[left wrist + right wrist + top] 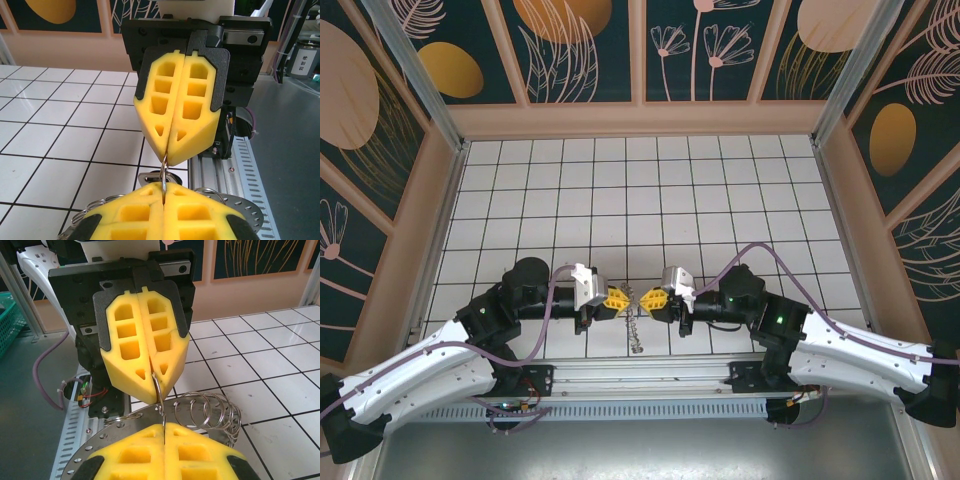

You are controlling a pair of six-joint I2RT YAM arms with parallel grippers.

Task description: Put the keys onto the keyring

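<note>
Yellow left fingers (617, 299) and right fingers (654, 301), shut tip-to-tip, are pinching the keyring (207, 412) for threading, probably needing its coil pried apart next.

Writing in view: one label, not legible.
Small white label (303, 61) stuck on the side of a grey canister (315, 62) at the far right of the left wrist view, off the tiled surface. Carries a few dark characters in short stacked rows, too small and blurred to make out as letters or numbers. No other writing legible.
</note>
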